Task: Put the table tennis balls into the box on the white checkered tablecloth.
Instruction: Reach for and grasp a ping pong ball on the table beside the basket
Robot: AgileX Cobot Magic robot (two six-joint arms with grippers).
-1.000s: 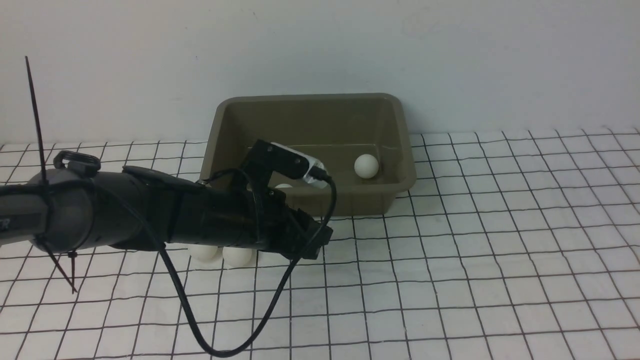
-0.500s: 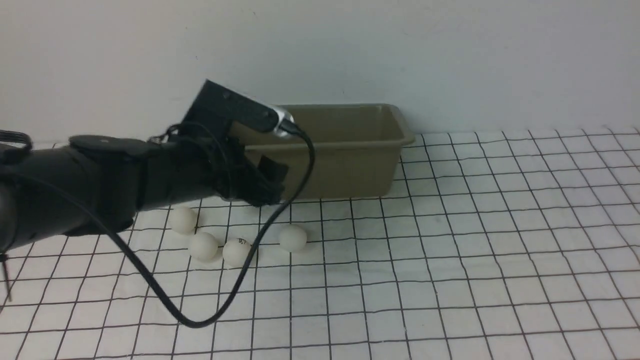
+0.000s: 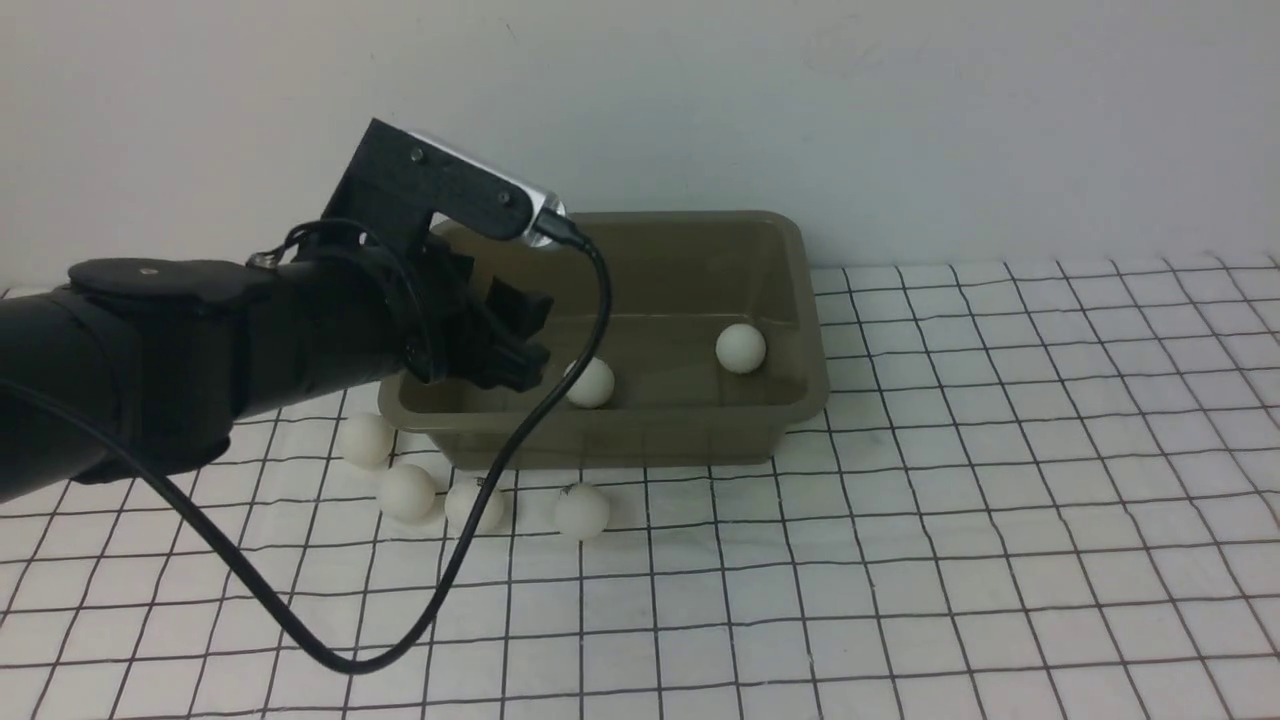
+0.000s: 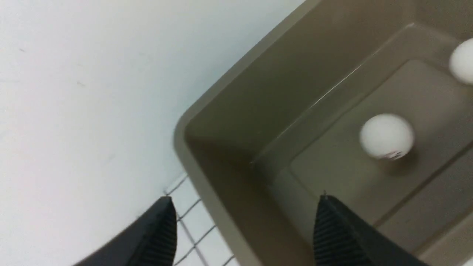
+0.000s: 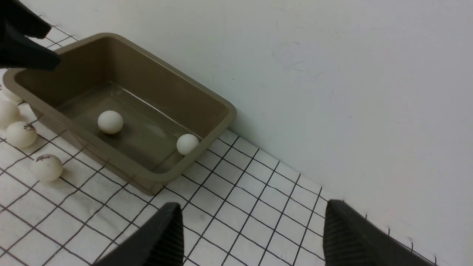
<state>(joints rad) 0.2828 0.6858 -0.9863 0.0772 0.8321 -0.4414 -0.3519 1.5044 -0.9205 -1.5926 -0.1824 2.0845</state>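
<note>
Hovering over the left end of the box, the left gripper stands spread, nothing between its jaws. Four table tennis balls lie on the white checkered tablecloth just in front of the box's left half: three bunched, the fourth apart, toward the box's middle. Inside the box are a ball by its front wall and a ball toward its right end. The right gripper, well off the box's right end, is likewise spread and empty.

Risks, as judged: the black cable loops down past the bunched balls, so a descent there could drag it through them and scatter them. Wide jaws may nudge a neighbouring ball. A jaw could catch the box's flared rim.

Room: the wall stands close behind the box. The cloth in front and to the right of the box lies open.
</note>
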